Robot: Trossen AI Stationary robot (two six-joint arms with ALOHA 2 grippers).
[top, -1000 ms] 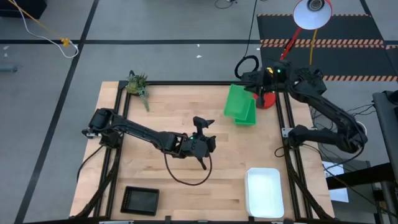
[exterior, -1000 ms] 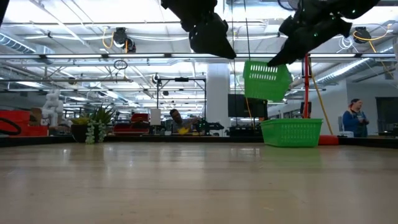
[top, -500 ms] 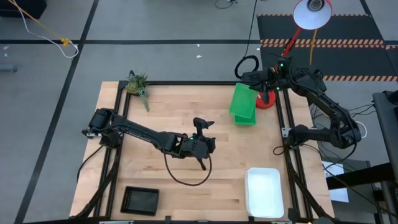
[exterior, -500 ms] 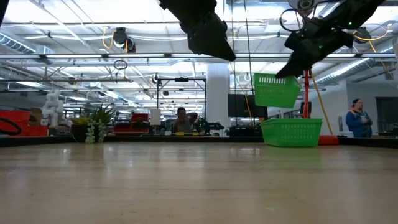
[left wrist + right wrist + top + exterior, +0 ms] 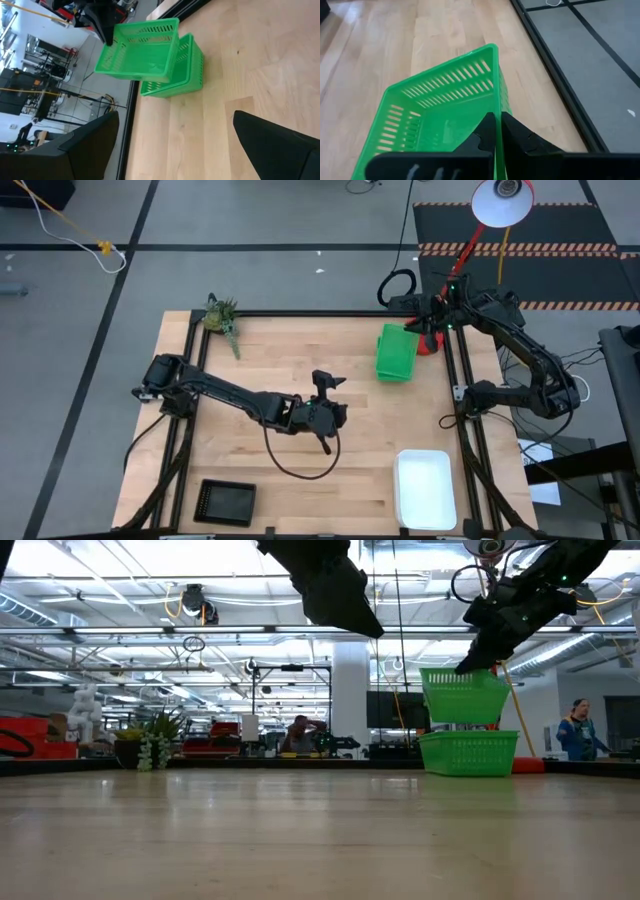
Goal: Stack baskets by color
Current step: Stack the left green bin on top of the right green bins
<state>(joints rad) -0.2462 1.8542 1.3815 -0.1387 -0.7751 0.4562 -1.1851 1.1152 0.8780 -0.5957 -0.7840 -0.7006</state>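
On the near edge of the wooden desk [image 5: 300, 370], a black basket [image 5: 227, 500] sits at the left and a white basket [image 5: 425, 489] at the right, well apart. At mid-desk the left gripper [image 5: 325, 412] hangs above bare wood, its fingers [image 5: 270, 145] spread wide and holding nothing. Farther back, at the far right corner, the right gripper [image 5: 478, 650] pinches the rim of a green basket [image 5: 463, 697] between fingers [image 5: 490, 135] pressed narrow on the plastic wall. That basket hangs roughly level just above a second green basket [image 5: 469, 752] resting on the desk by the right rail, the two not yet nested. A small potted plant [image 5: 221, 317] stands at the far left corner. Beyond the desk, a red-based lamp [image 5: 500, 202] leans over the floor, and a person [image 5: 578, 730] stands in the workshop at far right.
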